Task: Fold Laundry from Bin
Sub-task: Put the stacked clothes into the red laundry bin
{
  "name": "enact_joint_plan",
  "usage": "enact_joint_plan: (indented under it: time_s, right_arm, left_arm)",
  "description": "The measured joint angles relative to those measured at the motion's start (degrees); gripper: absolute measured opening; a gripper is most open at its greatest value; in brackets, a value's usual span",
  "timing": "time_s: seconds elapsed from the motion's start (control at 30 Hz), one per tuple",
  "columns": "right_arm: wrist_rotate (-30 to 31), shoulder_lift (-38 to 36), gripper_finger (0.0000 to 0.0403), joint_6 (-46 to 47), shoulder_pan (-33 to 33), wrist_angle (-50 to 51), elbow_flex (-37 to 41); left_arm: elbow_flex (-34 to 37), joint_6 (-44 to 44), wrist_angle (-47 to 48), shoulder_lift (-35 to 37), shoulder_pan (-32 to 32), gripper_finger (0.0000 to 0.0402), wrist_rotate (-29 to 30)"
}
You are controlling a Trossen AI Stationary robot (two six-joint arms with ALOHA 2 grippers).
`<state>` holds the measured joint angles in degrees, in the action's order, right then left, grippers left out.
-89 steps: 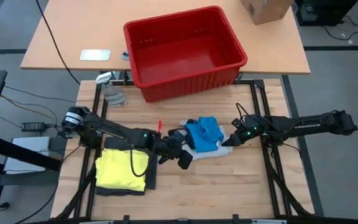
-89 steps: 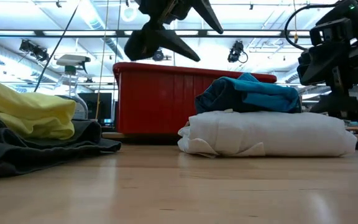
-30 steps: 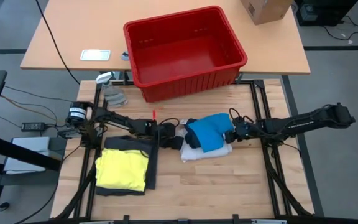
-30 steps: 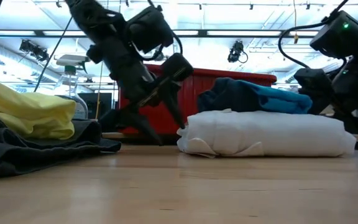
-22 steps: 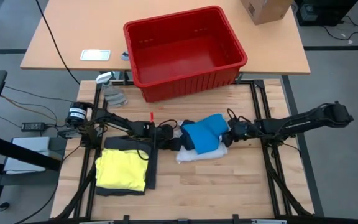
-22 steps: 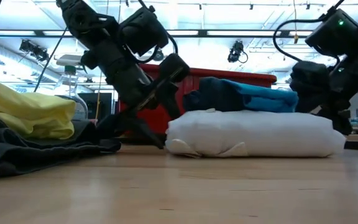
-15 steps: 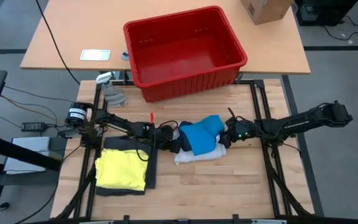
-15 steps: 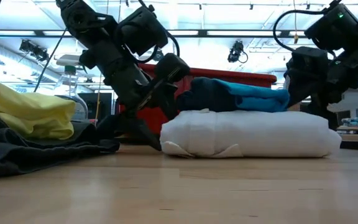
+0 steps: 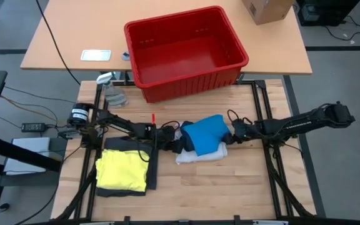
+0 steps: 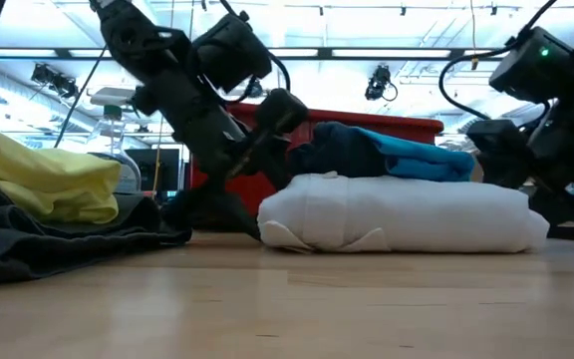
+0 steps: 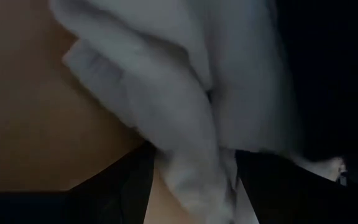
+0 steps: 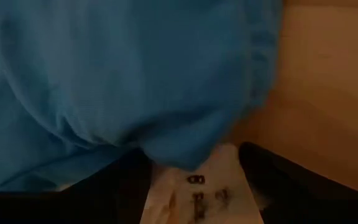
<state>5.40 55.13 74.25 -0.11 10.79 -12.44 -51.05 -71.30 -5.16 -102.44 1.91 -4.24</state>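
We see the folded white garment (image 9: 200, 154) on the counter (image 9: 230, 181), blue garment (image 9: 204, 133) on top. Left fingers (image 11: 114, 186) straddle its white edge; right fingers (image 12: 272, 174) straddle the opposite end, partly open.

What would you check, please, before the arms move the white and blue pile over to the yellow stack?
1. Left gripper at the white garment's end, white cloth between its fingers: ok.
2. Right gripper at the opposite end, fingers either side of the cloth: ok.
3. Blue garment resting on the white one: ok.
4. Firm grip at both ends: cannot tell.
5. Yellow garment folded on the dark grey one: ok.
6. Red bin clear of the path: ok.
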Motion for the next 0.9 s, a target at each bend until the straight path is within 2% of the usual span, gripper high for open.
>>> enact_joint_plan:
  time_s: [0.17, 0.3, 0.53, 0.73, 0.9]
  right_arm:
    - [-3.38, 0.85, 0.0256, -2.36, -1.27, -0.92, 0.06]
    - [-3.56, 2.24, 0.0256, -2.45, -1.68, -1.88, -0.05]
    - [-3.74, 2.85, 0.0256, -3.07, -1.74, -4.56, 0.21]
    - [-1.55, 4.47, 0.0256, -5.25, -1.71, -6.03, 0.12]
    - [-1.19, 4.92, 0.0256, -5.35, -1.45, -7.88, 0.26]
  left_arm:
    - [0.02, 0.35, -8.04, -3.66, -0.23, 0.0231, -0.03]
    - [-0.06, -1.39, -12.06, -6.17, -0.23, 0.0231, -0.12]
    - [-0.07, 0.11, -13.64, -6.85, -0.19, 0.0231, 0.26]
    - [-0.07, 9.26, -14.03, -6.96, 0.09, 0.0231, 4.46]
    - [-0.07, 8.94, -14.77, -7.07, 0.09, 0.0231, 5.24]
